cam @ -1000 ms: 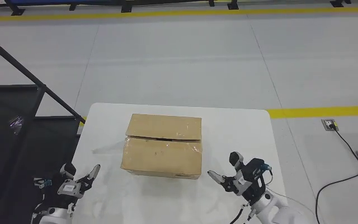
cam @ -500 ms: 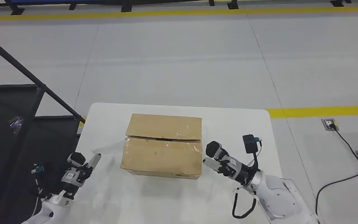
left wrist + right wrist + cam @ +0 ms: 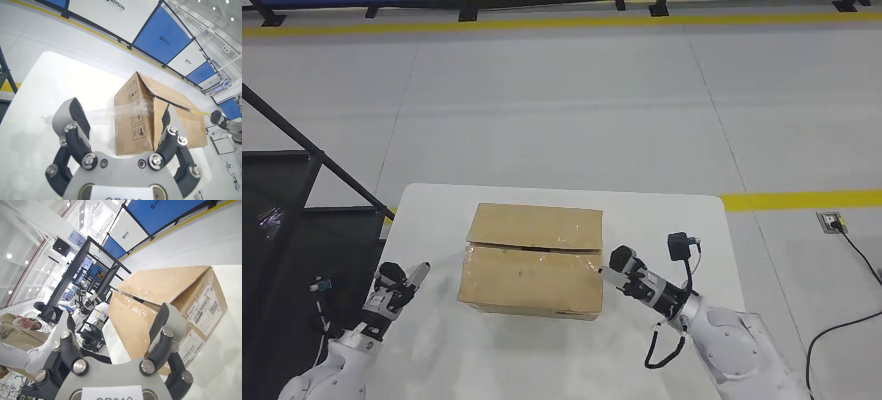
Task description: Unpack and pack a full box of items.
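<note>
Box: closed, taped brown cardboard box (image 3: 534, 258) sits mid white table (image 3: 662, 220), long axis left-right | Right gripper (image 3: 616, 272): spread, empty, just beside box's right end, the nearer arm | Left gripper (image 3: 409, 275): spread, empty, well apart from left end

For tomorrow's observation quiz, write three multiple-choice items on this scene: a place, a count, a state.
1. Where is the brown cardboard box? A on the floor; B on the white table; C in a gripper.
2. How many boxes are on the table? A one; B two; C three.
3. The box's top flaps are: A standing upright; B cut off; C folded down.
Key: 1 B, it rests mid-table; 2 A, a single box stands there; 3 C, both flaps lie over the top.
</note>
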